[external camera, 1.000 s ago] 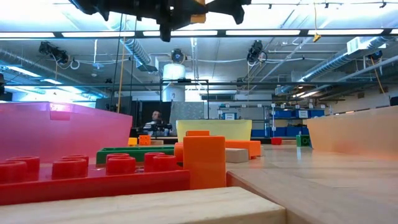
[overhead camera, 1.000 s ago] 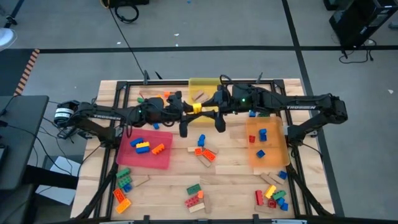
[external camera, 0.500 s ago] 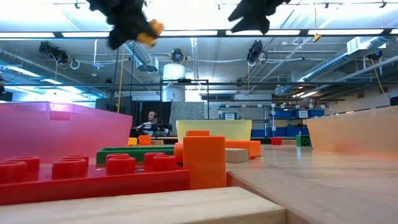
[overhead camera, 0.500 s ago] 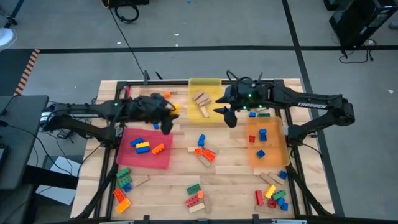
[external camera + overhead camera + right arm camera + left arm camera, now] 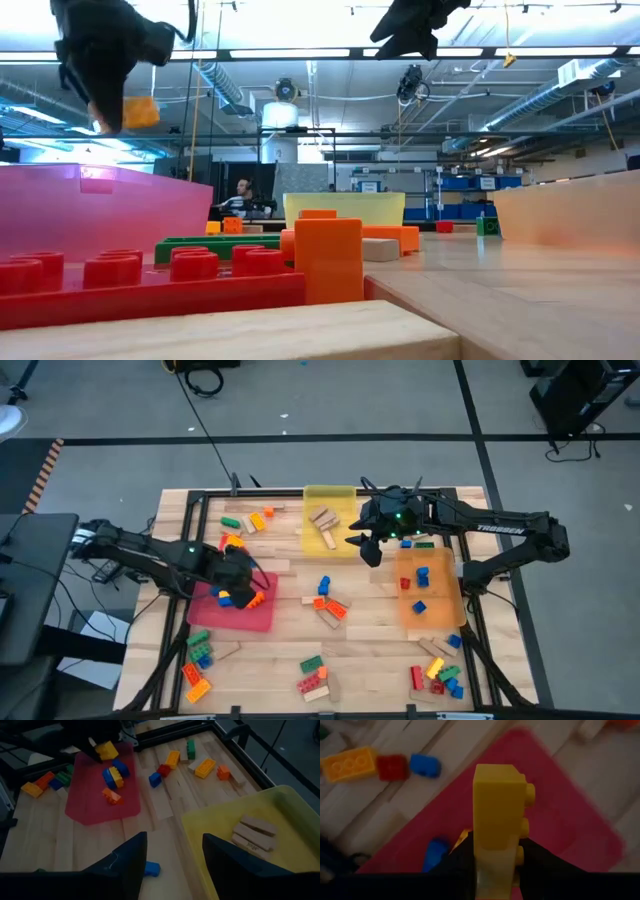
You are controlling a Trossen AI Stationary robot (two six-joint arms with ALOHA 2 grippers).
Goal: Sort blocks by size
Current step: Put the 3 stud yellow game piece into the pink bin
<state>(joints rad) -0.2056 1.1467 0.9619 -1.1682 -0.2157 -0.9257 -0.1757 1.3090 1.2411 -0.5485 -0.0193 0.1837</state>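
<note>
One yellow brick [image 5: 496,810] sits pinched in the left gripper [image 5: 238,573], above the red tray [image 5: 262,612] near the worktop's left edge. The right gripper [image 5: 172,855] hangs with fingers apart and empty, by the yellow tray [image 5: 345,493] at the far edge.

Place: a robotics lab or workshop hall
Floor: grey concrete [image 5: 330,410] with dark lines and loose cables
Ceiling: exposed ducts [image 5: 225,85], pipes and strip lights [image 5: 290,52]
Background: shelving with blue bins [image 5: 465,183], a person [image 5: 243,190] seated at a desk
Rig: wooden surface [image 5: 370,645] inside a black metal frame [image 5: 200,500]
</note>
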